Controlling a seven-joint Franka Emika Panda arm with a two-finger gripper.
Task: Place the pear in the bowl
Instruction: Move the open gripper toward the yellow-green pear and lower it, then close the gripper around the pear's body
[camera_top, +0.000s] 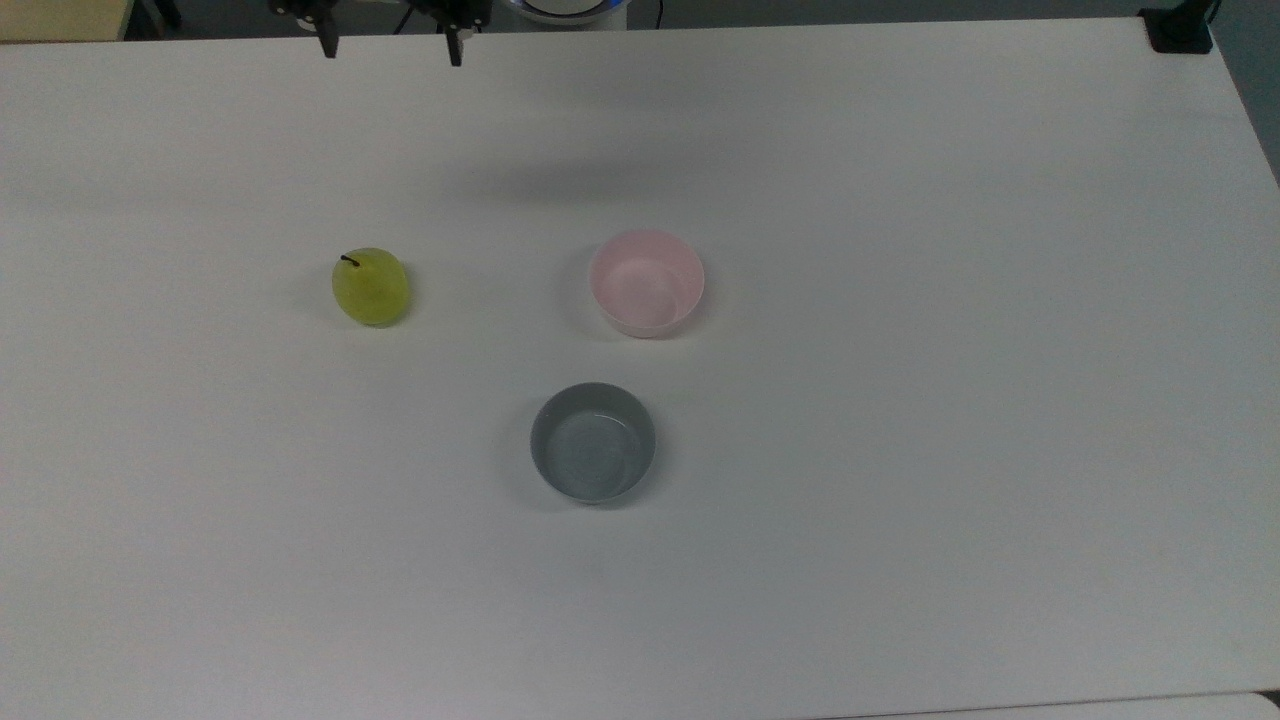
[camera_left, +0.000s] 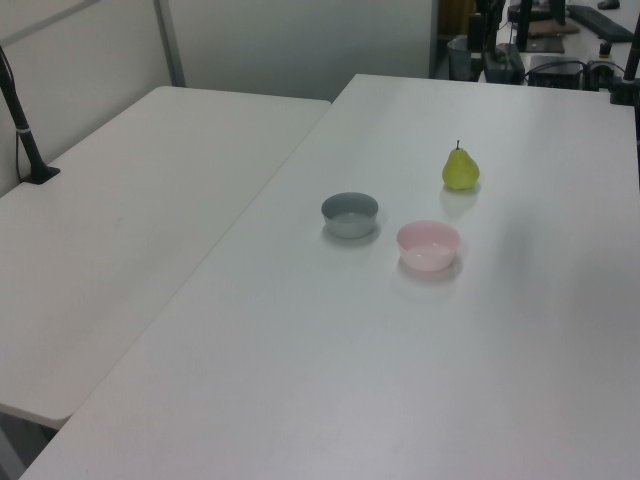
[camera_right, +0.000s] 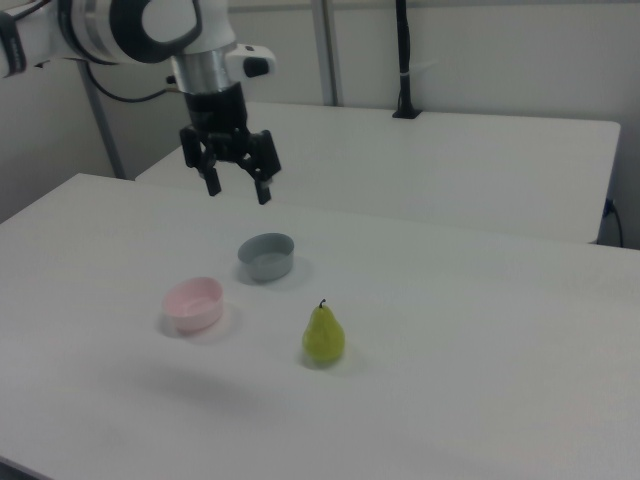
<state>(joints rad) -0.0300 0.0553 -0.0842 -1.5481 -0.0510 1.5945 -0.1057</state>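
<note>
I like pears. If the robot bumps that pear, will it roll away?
Probably it would tip first: the pear stands upright on a rounded bottom, narrow on top. Once down, its round belly might let it roll in a curve. Its glossy skin could be slippery.

pincer (camera_top: 390, 52) | body cut off | top view's upper edge

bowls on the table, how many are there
2. The pink bowl sits near the table's middle, to the right of the pear in the top view. The grey bowl sits just below it there. Both are empty.

Pear (camera_top: 370, 287) yellow-green; bowl (camera_top: 646, 282) pale pink; second bowl (camera_top: 592, 442) grey.
</note>
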